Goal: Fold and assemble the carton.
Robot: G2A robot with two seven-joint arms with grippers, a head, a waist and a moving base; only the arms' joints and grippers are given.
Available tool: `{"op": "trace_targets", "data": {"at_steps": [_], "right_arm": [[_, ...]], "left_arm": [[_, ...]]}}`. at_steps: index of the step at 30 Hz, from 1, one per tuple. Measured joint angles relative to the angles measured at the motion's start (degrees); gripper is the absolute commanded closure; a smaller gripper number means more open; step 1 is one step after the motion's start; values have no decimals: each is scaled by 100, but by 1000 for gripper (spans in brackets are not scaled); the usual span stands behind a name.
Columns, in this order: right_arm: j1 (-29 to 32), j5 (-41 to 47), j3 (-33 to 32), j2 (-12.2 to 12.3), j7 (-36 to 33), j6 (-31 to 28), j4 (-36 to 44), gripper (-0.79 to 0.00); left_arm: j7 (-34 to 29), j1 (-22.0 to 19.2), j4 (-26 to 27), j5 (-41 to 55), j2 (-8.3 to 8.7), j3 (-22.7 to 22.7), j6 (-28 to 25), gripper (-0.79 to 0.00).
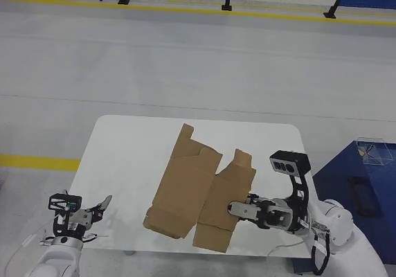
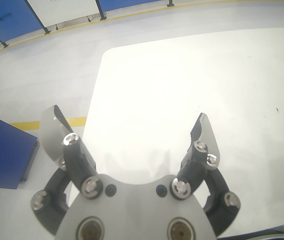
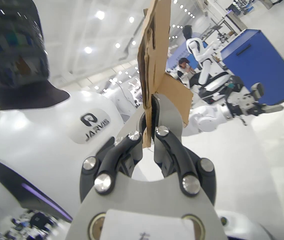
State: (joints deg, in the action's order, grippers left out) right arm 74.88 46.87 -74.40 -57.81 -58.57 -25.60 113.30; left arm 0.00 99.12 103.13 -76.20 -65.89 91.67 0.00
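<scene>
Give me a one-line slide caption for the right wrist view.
Right gripper shut on the near edge of the brown carton, which is seen edge-on.

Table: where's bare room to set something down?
Bare: the table strip between its left edge and the carton, ahead of the open left pincer; also the far right corner beyond the carton. Crowded: near right edge, where the right pincer clamps the carton.

Carton (image 1: 196, 192): brown corrugated board, flattened, not yet erected (two long panels side by side, notched flaps at the far end). Long axis runs 1 to 7 o'clock over the table's (image 1: 125, 152) middle and near half; 4 o'clock edge clamped in the right gripper (image 1: 234, 208).
</scene>
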Motion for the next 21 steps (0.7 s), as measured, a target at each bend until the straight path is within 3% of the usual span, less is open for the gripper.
{"op": "trace_targets", "data": {"at_steps": [6, 9, 17, 21], "right_arm": [[-184, 3654, 338, -145, -808, 1347, -518, 0], [-207, 4950, 637, -241, -965, 2047, -626, 0], [-290, 7495, 1478, -501, -699, 3891, -665, 0], [-320, 8793, 1863, -613, -225, 5008, -657, 0]], "left_arm": [[0, 0, 0, 0, 0, 0, 0, -785], [0, 0, 0, 0, 0, 0, 0, -785], [0, 0, 0, 0, 0, 0, 0, -785], [0, 0, 0, 0, 0, 0, 0, -785]]}}
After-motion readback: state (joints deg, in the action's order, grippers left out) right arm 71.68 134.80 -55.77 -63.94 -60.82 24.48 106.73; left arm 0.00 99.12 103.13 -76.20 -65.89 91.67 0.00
